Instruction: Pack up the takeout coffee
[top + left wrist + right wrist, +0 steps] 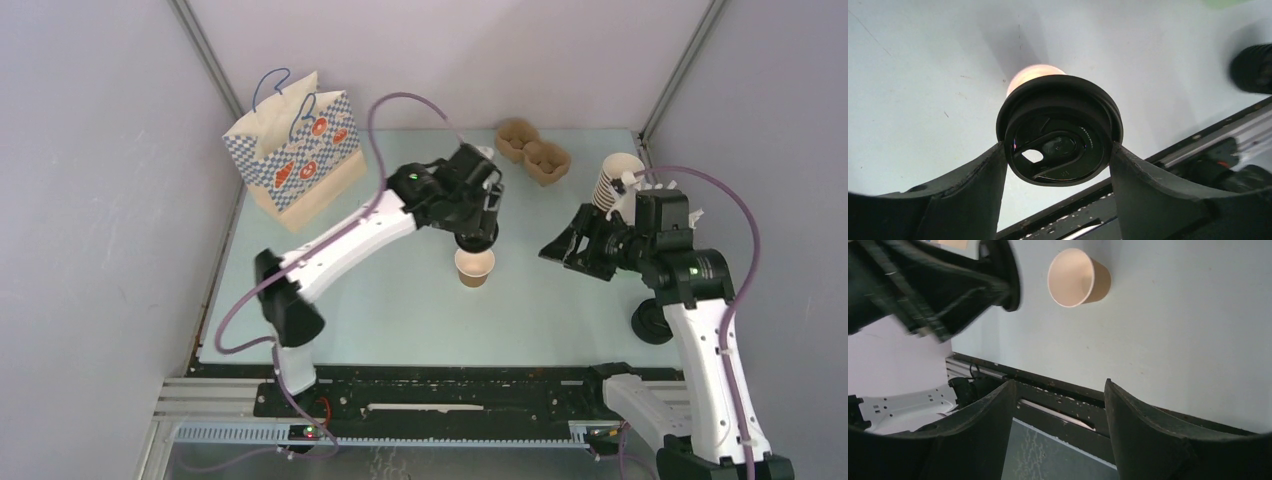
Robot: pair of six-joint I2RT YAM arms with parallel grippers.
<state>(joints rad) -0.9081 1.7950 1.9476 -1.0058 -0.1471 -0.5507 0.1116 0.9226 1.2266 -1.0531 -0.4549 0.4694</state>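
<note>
Left hand grips a black lid by its rim, just above the lidless kraft cup standing mid-surface. Right hand gapes wide, holding nothing, right of the cup.

**Top external view:** fixed high above and behind the arm bases, facing down and forward. The whole counter is framed from afar, with its near edge at the bottom and far edge at the top.

**Left wrist view:** very close at mid-counter, facing down between the left gripper's fingers at the black lid they clamp. The near-edge rail crosses the lower right.

**Right wrist view:** low over the counter's right side, facing past the right gripper's fingers, which are spread, leftward across the counter.

**Shared:** the open cup appears in the top and right wrist views, the rail in all three.
</note>
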